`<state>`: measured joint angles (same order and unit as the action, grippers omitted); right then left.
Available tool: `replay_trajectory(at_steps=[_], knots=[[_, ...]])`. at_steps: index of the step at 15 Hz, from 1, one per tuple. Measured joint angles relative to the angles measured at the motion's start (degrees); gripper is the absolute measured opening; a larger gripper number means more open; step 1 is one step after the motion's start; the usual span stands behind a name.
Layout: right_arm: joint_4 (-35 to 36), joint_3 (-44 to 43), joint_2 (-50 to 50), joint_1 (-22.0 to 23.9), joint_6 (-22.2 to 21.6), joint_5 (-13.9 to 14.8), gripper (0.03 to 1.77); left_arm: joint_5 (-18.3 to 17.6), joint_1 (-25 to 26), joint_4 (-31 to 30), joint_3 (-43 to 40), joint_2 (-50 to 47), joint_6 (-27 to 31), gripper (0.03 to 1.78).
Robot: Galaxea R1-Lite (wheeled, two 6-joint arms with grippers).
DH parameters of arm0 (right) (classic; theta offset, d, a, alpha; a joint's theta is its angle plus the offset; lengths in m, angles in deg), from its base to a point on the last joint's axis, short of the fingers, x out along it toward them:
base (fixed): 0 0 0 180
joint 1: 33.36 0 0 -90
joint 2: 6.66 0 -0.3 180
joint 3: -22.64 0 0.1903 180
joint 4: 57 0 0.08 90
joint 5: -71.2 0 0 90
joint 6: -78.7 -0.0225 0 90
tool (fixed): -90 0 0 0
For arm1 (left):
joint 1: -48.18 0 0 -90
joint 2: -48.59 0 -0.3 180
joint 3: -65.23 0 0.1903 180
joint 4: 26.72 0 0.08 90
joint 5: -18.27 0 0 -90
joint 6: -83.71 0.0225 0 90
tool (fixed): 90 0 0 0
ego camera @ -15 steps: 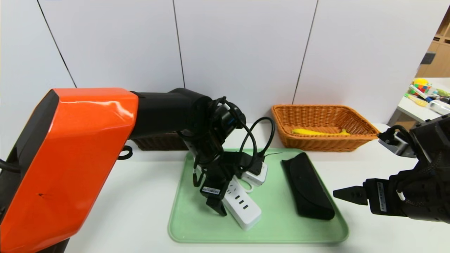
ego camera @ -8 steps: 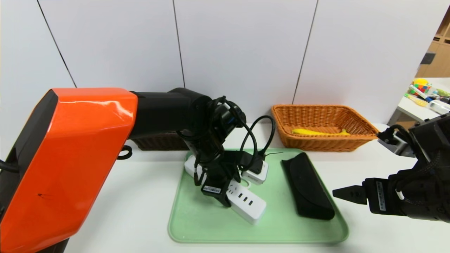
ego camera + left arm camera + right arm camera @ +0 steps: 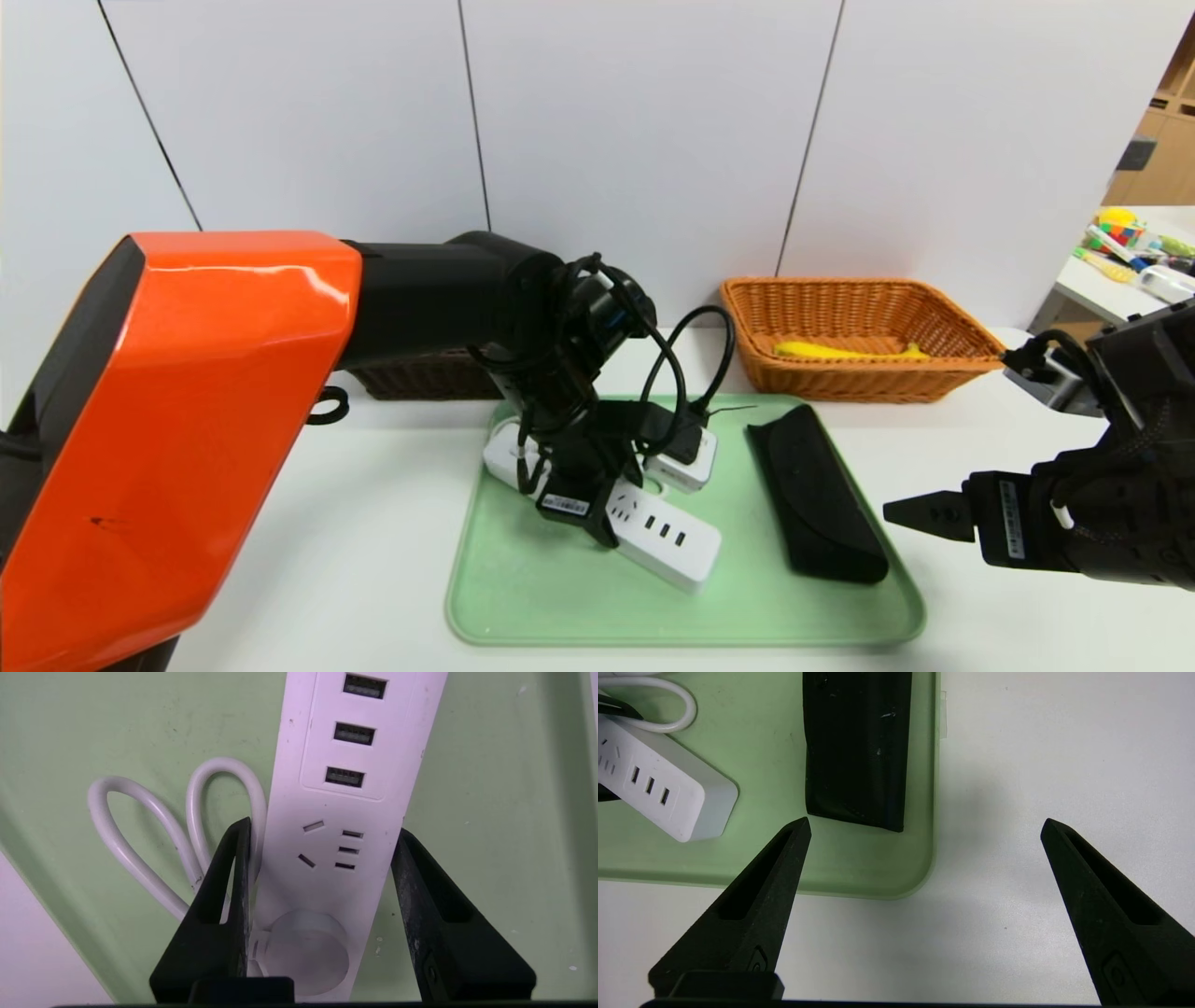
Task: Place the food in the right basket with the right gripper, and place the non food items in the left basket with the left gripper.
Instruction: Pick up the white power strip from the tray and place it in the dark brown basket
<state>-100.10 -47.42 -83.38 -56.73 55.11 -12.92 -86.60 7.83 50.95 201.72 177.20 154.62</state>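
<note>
White worktop (image 3: 308,523): left claw (image 3: 317,896) clamps the power strip (image 3: 653,532), squarely mid-body to lift level; right claw (image 3: 924,826) idles open.

My own left arm hides most of the dark basket (image 3: 425,375); the power strip (image 3: 653,532) disappears partly beneath my left claw (image 3: 583,518).

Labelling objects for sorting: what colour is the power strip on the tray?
White power strip, clearest in the left wrist view.
</note>
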Motion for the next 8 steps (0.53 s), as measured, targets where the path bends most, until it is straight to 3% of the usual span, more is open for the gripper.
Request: replay_trajectory(at_steps=[8], knots=[[0.5,-0.4,0.0,-0.2,0.0,0.0,1.70,0.0,1.1,-0.1,0.1,-3.7,-0.7,0.89]])
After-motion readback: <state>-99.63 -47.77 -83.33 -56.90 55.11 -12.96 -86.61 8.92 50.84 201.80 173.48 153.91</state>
